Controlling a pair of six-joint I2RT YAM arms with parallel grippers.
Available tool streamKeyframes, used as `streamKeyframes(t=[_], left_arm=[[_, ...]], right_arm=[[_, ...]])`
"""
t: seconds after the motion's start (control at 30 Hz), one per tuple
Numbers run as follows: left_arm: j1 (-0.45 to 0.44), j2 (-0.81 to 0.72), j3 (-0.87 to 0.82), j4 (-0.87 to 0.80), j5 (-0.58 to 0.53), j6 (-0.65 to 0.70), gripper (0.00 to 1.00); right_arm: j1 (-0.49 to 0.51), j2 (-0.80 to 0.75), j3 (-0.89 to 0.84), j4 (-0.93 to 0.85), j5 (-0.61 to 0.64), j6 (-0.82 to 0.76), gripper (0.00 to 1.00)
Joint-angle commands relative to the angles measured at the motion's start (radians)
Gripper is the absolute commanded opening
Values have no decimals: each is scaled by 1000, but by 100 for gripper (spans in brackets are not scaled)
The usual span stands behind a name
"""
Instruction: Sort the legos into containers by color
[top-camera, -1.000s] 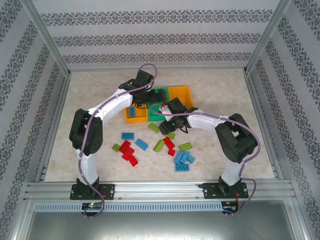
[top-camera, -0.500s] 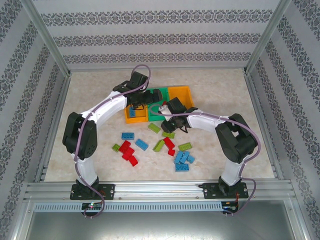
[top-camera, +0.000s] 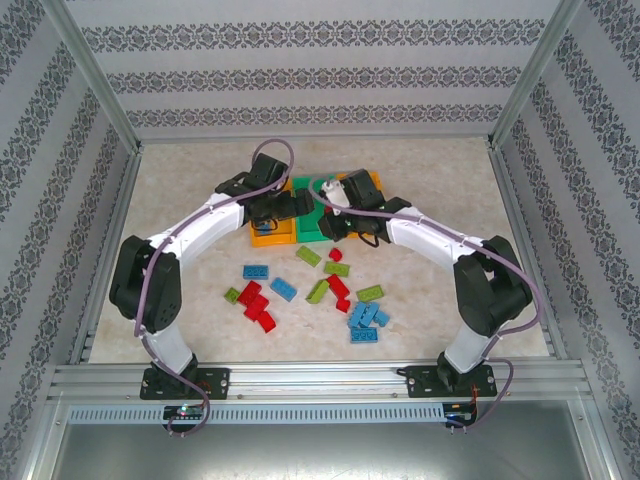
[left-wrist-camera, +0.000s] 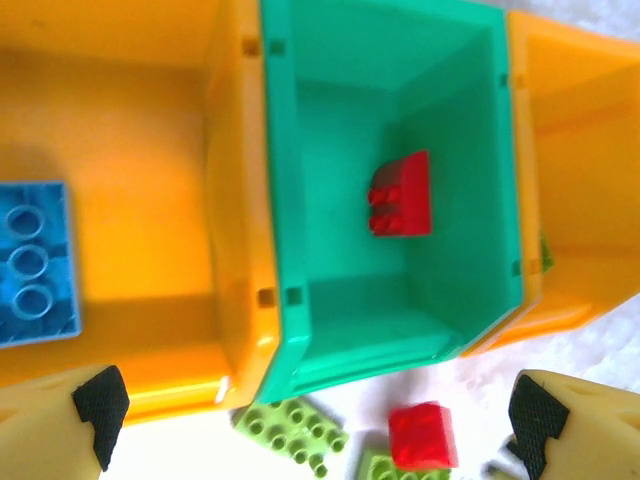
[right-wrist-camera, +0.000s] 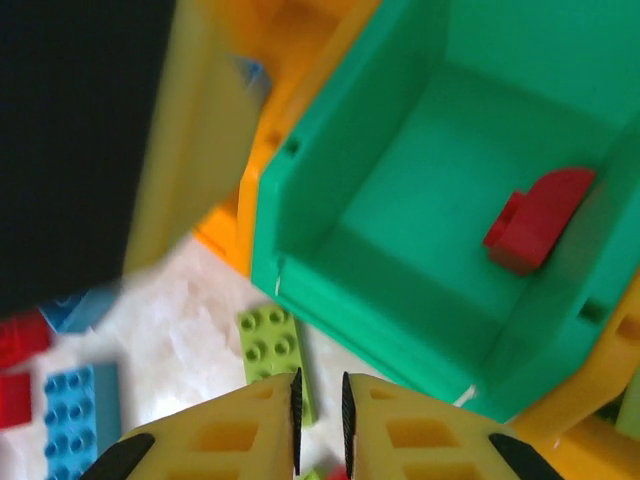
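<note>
The containers stand in a row: a left orange bin (top-camera: 266, 238) (left-wrist-camera: 130, 150), a green bin (top-camera: 312, 228) (left-wrist-camera: 330, 250) (right-wrist-camera: 400, 270) and a right orange bin (top-camera: 378, 186) (left-wrist-camera: 590, 150). A blue lego (left-wrist-camera: 35, 265) lies in the left orange bin, and a red lego (left-wrist-camera: 400, 195) (right-wrist-camera: 535, 225) lies in the green one. My left gripper (top-camera: 285, 210) (left-wrist-camera: 315, 430) hangs wide open above the bins' front edge, holding nothing. My right gripper (top-camera: 330, 232) (right-wrist-camera: 320, 420) is slightly open just in front of the green bin, with nothing visible between its pads. A green lego (top-camera: 308, 255) (left-wrist-camera: 290, 430) (right-wrist-camera: 270, 345) lies beside it.
Loose legos are scattered on the table in front of the bins: blue ones (top-camera: 256, 271) (top-camera: 365, 320), a red cluster (top-camera: 255, 303), green ones (top-camera: 370, 293) (top-camera: 318, 291), and a red one (top-camera: 335, 253) (left-wrist-camera: 422, 435). Metal frame posts border the table.
My right gripper closed partway and rose from the bricks on the table toward the green bin. The left arm swung leftward, its gripper staying open over the bins.
</note>
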Motion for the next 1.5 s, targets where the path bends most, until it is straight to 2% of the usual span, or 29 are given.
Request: streamKeyframes(t=[0.0, 0.07, 0.2, 0.37, 0.47, 0.6, 0.8, 1.07, 1.47], left_arm=[[7, -59, -53, -7, -46, 27, 100], [7, -74, -79, -8, -52, 25, 99], [8, -95, -107, -28, -65, 29, 99], [7, -129, -147, -29, -87, 34, 99], [7, -140, -169, -18, -88, 33, 99], [7, -144, -190, 0, -73, 41, 99], [8, -160, -207, 1, -69, 44, 99], [7, -180, -239, 3, -79, 36, 99], [8, -179, -239, 4, -81, 31, 99]], right_arm=[[-17, 62, 72, 15, -39, 74, 21], [-24, 94, 101, 9, -33, 93, 21], [-21, 84, 107, -46, -32, 69, 30], [-12, 9, 22, -186, 40, 74, 51], [7, -46, -77, -164, 12, 101, 57], [53, -48, -129, -165, 50, 31, 65], [54, 42, -99, -171, 56, -58, 65], [55, 123, -44, -192, 134, -127, 64], [52, 180, 3, -201, 161, -159, 64]])
